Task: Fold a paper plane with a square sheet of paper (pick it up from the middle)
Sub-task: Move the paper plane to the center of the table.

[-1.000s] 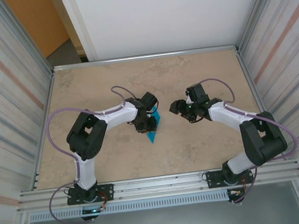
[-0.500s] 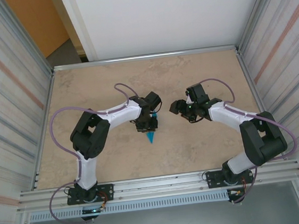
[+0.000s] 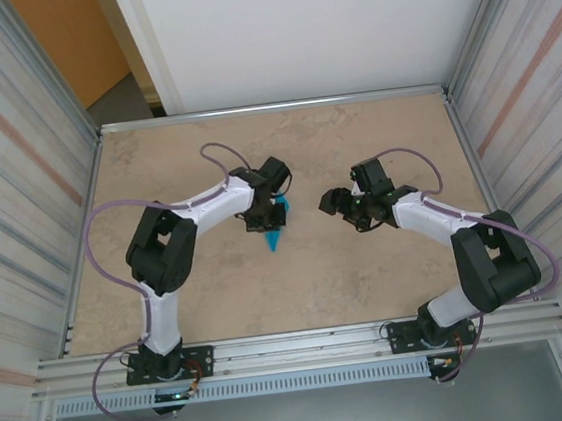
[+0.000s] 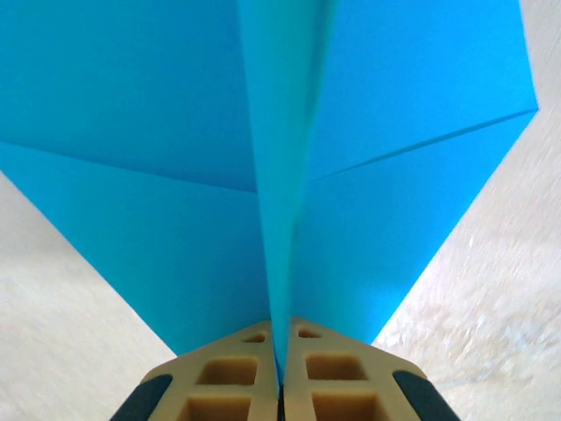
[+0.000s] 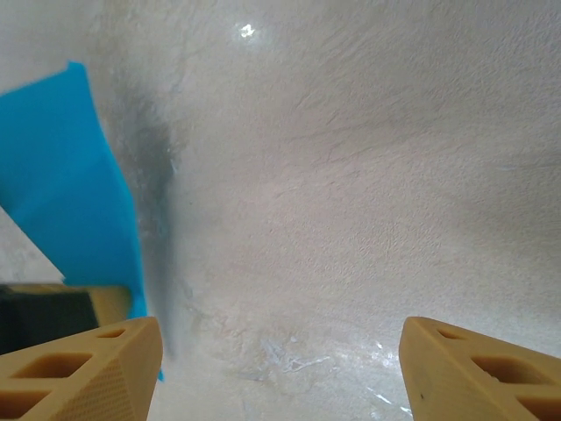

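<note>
My left jaws had just clamped the paper plane [image 4: 394, 219] along its crease (the final fold, I judged). My right jaws waited apart.

Left hand [image 3: 265, 220] pinched tight, right hand [image 3: 336, 210] spread wide, both arms bent inward, hands apart

No writing, label, brand, number or sign can be read in any view. The paper plane [image 4: 394, 219] is plain blue on every face that shows, and the desk [image 3: 370, 292] carries only its mottled beige pattern.
</note>
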{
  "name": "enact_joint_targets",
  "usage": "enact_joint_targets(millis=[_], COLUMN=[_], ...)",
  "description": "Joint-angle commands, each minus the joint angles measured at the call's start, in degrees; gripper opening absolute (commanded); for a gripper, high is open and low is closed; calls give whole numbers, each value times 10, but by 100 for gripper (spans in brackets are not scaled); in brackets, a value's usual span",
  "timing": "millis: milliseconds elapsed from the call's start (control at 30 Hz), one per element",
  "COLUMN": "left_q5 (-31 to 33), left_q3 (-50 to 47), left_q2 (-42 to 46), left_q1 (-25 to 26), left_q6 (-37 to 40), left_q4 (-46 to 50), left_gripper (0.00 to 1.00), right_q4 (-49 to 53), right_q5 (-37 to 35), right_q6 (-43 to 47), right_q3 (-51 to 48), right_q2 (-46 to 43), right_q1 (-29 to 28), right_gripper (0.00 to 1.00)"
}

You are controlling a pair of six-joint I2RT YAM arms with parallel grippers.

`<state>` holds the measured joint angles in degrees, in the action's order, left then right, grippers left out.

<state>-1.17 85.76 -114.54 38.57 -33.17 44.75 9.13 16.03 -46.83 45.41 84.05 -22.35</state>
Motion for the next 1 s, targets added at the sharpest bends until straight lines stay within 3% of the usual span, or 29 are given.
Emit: enact_joint_targets(millis=[0, 300, 633, 967], left_q5=[27, 30, 43, 64], left_q3=[48, 135, 132, 130], left_q2=[-20, -109, -131, -151], left_q1=[-21, -55, -55, -53], left_q6=[41, 63, 51, 24], left_q4=[2, 19, 16, 18], left_gripper=[7, 9, 25, 28], right_q4=[10, 9, 4, -2], right_q5=[-13, -2, 7, 9], right_q6=[21, 21, 19, 15], right_q3=[-6, 3, 6, -1], right_q2=[-14, 7, 17, 21], right_q1=[4, 5, 5, 5], right_gripper=[71, 70, 70, 70])
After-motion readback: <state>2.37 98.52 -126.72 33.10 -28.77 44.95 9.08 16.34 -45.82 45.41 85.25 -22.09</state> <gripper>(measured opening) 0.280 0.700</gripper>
